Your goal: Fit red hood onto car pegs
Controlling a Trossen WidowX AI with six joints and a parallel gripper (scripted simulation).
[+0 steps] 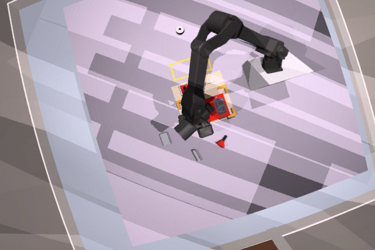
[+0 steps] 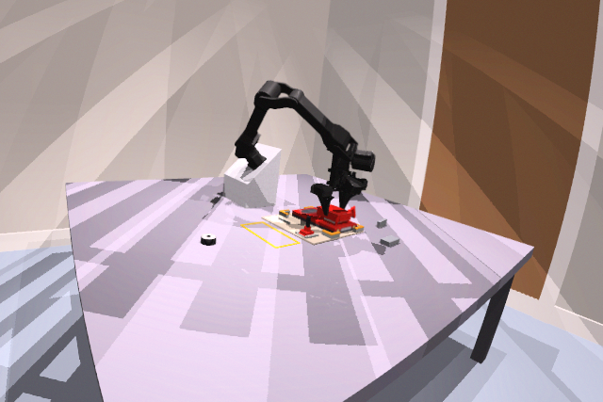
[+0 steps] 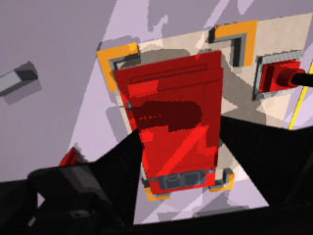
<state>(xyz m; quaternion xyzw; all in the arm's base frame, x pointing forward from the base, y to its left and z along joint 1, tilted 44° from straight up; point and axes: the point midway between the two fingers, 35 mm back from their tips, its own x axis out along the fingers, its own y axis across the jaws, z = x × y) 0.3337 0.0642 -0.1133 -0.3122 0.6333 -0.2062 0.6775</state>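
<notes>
Beige walls and a brown door (image 2: 515,110) back the lilac-striped table (image 2: 243,319). Black gripper (image 2: 334,203) jaws pinch the glossy red hood (image 3: 171,122) over the beige jig (image 2: 325,237); part of the chassis shows beyond it.

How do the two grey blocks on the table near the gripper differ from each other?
In the top view, the grey block nearer the gripper looks wider and larger; the farther grey block looks narrow and slim. The nearer block lies close beside the gripper, which is shut on the red hood; the farther block lies apart, nearer the small red piece. Both are grey and lie free on the table.
</notes>
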